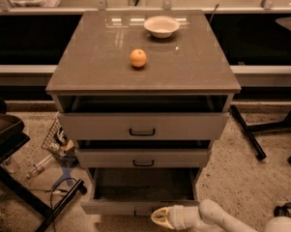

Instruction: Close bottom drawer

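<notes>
In the camera view, the bottom drawer [111, 206] stands pulled out at the foot of the cabinet [87, 76]. Its tray is dark inside and its handle is hard to make out. The gripper [160, 218] sits just at that drawer's front, right of centre, on a white arm [217, 216] that is cut off by the lower-right frame edge. The gripper is shut, but I cannot tell whether it holds anything or touches the front. An orange [138, 58] and a bowl [161, 26] rest on top.
</notes>
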### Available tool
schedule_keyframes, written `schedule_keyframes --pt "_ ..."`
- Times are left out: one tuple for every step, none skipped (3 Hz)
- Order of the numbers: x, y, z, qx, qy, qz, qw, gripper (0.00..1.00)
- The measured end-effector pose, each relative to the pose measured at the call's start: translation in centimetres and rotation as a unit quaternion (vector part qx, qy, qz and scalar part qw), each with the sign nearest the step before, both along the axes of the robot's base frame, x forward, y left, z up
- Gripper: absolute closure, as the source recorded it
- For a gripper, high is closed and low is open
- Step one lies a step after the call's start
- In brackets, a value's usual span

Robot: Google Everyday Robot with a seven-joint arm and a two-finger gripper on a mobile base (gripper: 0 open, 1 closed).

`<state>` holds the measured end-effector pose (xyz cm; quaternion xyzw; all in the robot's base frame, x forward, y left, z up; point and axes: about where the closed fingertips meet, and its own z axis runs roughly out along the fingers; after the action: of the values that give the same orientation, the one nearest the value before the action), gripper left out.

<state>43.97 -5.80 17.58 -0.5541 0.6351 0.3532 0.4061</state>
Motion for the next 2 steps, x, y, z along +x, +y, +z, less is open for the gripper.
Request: schedule_keyframes --pt "1.7 1.4 0.2 0.008 -0.011 0.009 0.9999 1.0" --pt "6.3 5.1 0.9 0.027 -0.041 0.031 0.9983 1.0"
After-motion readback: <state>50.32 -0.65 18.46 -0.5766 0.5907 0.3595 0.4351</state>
